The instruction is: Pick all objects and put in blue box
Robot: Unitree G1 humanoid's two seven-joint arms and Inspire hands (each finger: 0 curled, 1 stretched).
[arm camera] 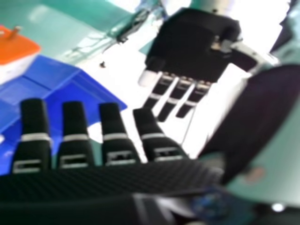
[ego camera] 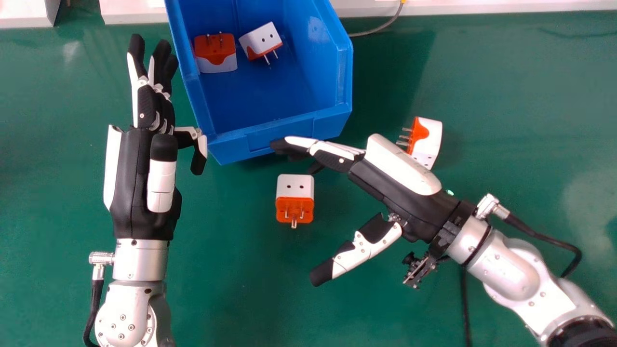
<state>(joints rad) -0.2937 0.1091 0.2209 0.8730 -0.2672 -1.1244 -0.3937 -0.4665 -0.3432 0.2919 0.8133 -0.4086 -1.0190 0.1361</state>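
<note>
Plug adapters [ego camera: 295,187]: 2 in the blue box [ego camera: 284,137], 2 on the table [ego camera: 231,289] awaiting transfer, left hand [ego camera: 136,168] and right hand [ego camera: 407,205] released.

Box [ego camera: 284,135]: blue, open on top, past the right hand's [ego camera: 409,207] fingertips.
Plugs inside: white and orange, past that hand; one [ego camera: 215,53] prongs up, one [ego camera: 262,41] tipped.
Near plug [ego camera: 295,187]: same colors, lying between its fingertips and thumb.
Side plug [ego camera: 430,142]: same colors, lying by its back.

head: above, forward-down | right hand view: close, toward shared blue box [ego camera: 231,148]
</note>
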